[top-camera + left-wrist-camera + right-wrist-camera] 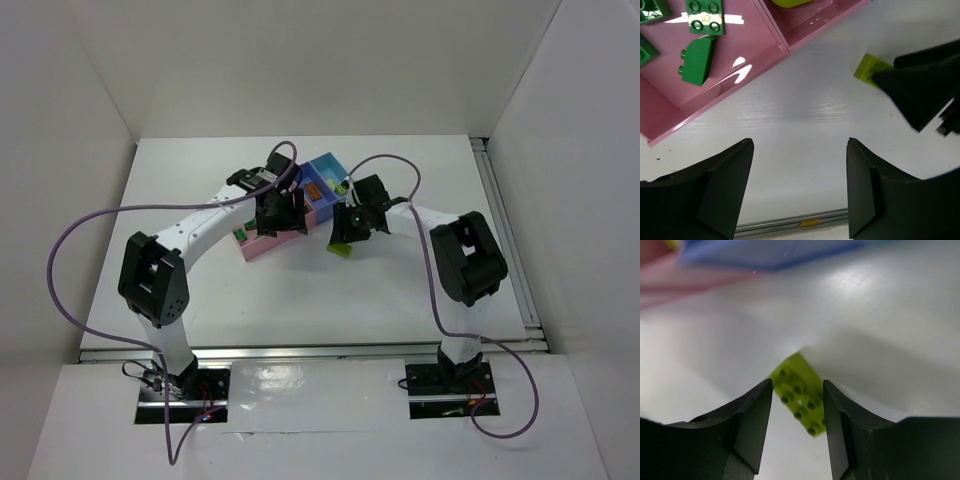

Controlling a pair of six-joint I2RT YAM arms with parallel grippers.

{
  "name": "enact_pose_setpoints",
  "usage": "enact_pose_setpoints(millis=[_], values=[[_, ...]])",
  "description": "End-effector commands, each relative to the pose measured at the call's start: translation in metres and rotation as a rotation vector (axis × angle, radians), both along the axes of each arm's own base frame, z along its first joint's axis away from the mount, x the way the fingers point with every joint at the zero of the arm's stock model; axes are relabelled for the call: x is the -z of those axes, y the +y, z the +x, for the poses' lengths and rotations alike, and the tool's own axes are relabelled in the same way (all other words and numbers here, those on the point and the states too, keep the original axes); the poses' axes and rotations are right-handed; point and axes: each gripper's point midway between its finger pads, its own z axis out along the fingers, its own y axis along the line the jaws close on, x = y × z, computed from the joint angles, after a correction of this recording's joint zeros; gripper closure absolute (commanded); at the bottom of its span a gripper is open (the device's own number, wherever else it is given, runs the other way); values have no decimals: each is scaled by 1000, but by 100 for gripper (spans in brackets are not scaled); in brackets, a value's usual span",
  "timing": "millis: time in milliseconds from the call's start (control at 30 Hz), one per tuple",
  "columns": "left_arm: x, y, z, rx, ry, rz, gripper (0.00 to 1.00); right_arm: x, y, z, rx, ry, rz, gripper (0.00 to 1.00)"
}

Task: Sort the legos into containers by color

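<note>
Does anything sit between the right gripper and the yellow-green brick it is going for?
Nothing visible does. The yellow-green brick lies on the table directly between the fingers of the right gripper, with no other object in the gap.

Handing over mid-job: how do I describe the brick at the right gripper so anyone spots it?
Find the row of bins mid-table, then the bare table in front of it. A brick lies there between the right gripper's fingers; it is yellow-green, while the bricks in one compartment of the pink bin are dark green.
</note>
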Motion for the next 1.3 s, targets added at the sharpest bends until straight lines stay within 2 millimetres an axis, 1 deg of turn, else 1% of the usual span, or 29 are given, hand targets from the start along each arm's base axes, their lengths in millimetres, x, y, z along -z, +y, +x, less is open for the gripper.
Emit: enact_pose_setpoints(millis=[0,33,67,100,133,200,233,267,300,333,367,467,500,600,633,733,767,833,867,900,933,967,1000,1033,1067,1133,1167,1233,1267], values=[[4,-14,-3,45,8,-22,23,-40,15,-28,-112,-63,69,48],[3,-22,-5,63,9,-31,23,-52,9,-29,-103,-79,83,48],[4,-28,-6,87,13,-36,23,-54,3,-30,-92,-74,80,48],[12,-34,-10,106,30,-26,23,-60,-5,-32,-80,-60,88,46],[16,-36,-11,110,46,-27,21,-56,-14,-31,-55,-49,67,43],[19,-45,-10,138,45,-21,19,-61,-29,-27,1,-52,40,42],[31,-50,-15,154,70,-6,17,-58,-46,-20,78,-62,-1,42],[31,-56,-17,168,79,0,14,-67,-57,-13,140,-90,-15,42],[35,-56,-18,151,102,6,12,-62,-69,-14,195,-80,-38,43],[39,-59,-20,96,127,8,11,-63,-86,-6,292,-92,-60,43],[52,-63,-26,75,172,25,9,-66,-95,-2,347,-101,-69,43],[59,-80,-28,45,201,9,4,-72,-115,9,466,-119,-72,41],[64,-84,-26,33,215,1,4,-72,-116,10,483,-120,-75,38],[70,-97,-26,-28,238,-27,4,-86,-124,25,549,-167,-68,34],[74,-96,-20,-65,232,-12,7,-96,-125,32,561,-195,-65,34],[73,-102,-17,-120,211,9,8,-93,-123,48,575,-189,-71,34],[79,-101,-16,-135,215,19,8,-92,-122,52,569,-192,-77,34],[77,-108,-14,-125,206,10,10,-80,-123,59,575,-168,-101,34],[79,-110,-12,-125,206,10,11,-86,-121,70,568,-189,-98,34],[86,-112,-12,-123,220,13,14,-83,-122,73,573,-176,-113,34],[87,-111,-13,-115,230,27,18,-68,-121,77,560,-150,-139,34],[86,-112,-14,-112,237,20,20,-76,-120,90,562,-173,-142,34],[93,-111,-15,-104,246,33,24,-60,-123,91,553,-140,-183,34],[92,-113,-16,-101,253,26,27,-58,-122,97,545,-143,-190,34],[98,-112,-17,-101,262,34,28,-64,-123,105,546,-158,-207,34],[98,-112,-17,-88,260,39,34,-49,-125,109,532,-133,-245,34],[101,-109,-19,-81,267,49,36,-52,-124,115,526,-142,-247,32],[104,-107,-22,-81,276,57,40,-45,-124,118,499,-132,-275,31],[108,-104,-25,-72,284,70,43,-37,-124,121,496,-120,-282,30]])
